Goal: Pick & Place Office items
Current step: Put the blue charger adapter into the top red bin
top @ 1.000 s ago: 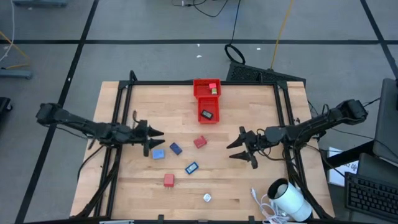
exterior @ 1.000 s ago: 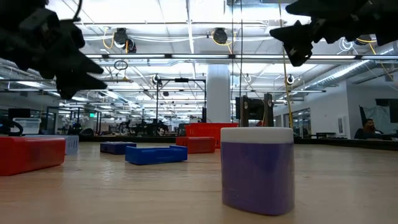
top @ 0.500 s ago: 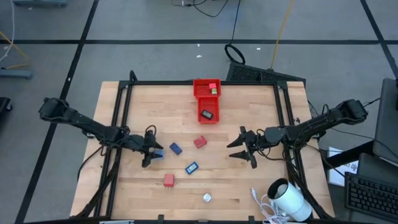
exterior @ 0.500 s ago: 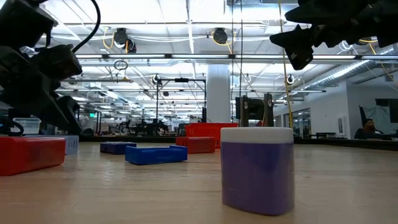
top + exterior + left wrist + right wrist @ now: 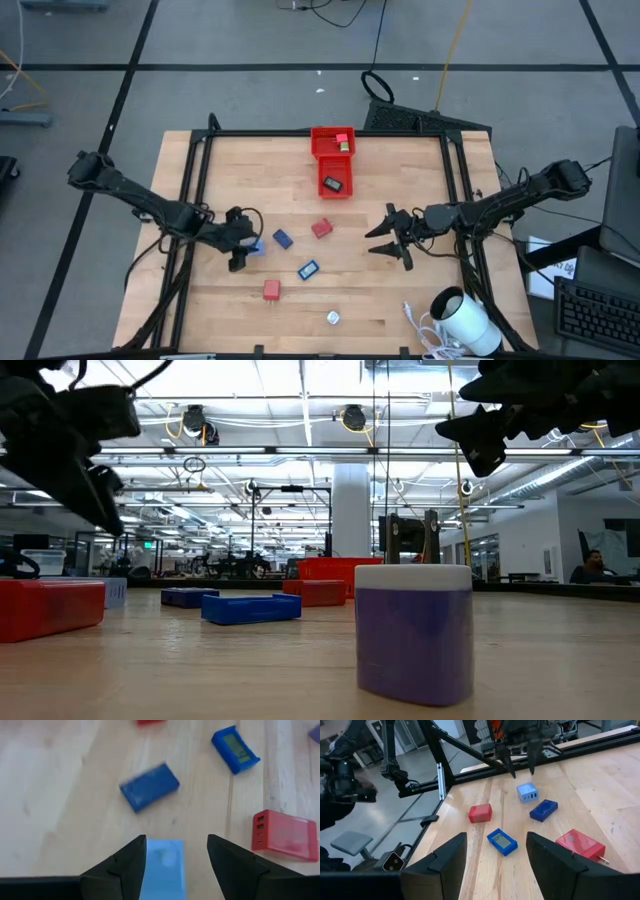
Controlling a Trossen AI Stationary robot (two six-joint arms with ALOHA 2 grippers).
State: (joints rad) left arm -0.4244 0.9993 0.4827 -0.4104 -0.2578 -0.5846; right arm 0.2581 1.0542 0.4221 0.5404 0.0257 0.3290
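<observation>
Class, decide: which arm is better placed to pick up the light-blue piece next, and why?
Left. The left pincer hovers open directly over the light-blue piece; the right pincer waits across the table.

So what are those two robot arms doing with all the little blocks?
The left gripper hangs open right above a small light-blue plastic block, ready to grab it. The right gripper waits open over the wooden table. Other small pieces lie loose on the wood, and a red plastic tray already holds a few.
</observation>
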